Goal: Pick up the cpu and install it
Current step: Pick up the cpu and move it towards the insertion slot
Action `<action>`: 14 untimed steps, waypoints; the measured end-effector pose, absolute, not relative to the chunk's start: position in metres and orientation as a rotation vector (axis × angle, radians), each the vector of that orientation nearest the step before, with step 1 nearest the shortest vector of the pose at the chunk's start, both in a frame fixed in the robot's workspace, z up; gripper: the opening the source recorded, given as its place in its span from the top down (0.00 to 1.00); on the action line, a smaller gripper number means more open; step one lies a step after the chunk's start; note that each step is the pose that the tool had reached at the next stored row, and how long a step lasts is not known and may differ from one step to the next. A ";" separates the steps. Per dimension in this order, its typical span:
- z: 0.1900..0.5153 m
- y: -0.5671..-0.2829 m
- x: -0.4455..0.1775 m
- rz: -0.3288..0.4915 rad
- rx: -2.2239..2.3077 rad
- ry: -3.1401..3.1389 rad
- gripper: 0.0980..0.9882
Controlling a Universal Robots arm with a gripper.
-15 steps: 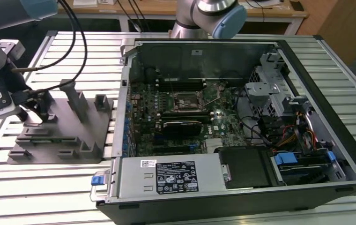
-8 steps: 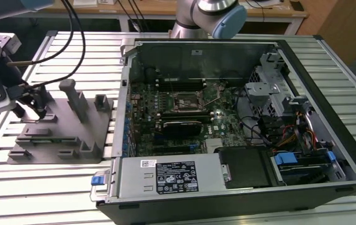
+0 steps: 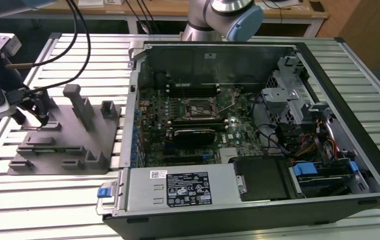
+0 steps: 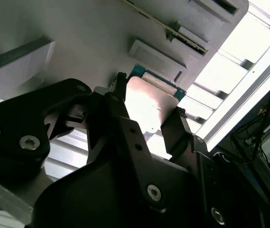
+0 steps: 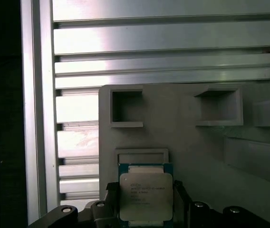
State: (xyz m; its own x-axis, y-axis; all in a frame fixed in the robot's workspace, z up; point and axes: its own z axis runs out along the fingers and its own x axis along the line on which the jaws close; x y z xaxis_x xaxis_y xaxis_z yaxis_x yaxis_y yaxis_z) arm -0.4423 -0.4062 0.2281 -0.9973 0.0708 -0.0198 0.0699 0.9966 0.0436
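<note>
Over at the exterior view's left, my gripper (image 3: 35, 116) hangs above the grey block (image 3: 70, 136) on the slatted table (image 3: 43, 210), well apart from the open computer case (image 3: 257, 125). In the second wrist view my fingers (image 4: 173, 135) are wide apart, pinching the cpu (image 4: 149, 107) by two opposite edges. In the first wrist view the cpu (image 5: 146, 194) sits silver side up between them, just over the block's flat face.
</note>
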 end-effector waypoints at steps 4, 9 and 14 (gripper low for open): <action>0.228 -0.406 -0.442 0.067 0.110 3.118 0.50; 0.232 -0.406 -0.442 0.067 0.110 3.118 0.50; 0.241 -0.406 -0.442 0.067 0.110 3.118 0.50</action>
State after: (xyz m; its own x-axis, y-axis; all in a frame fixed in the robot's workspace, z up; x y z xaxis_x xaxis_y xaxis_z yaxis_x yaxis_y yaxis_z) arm -0.4423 -0.4062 0.2413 -0.9973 0.0709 -0.0198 0.0700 0.9966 0.0436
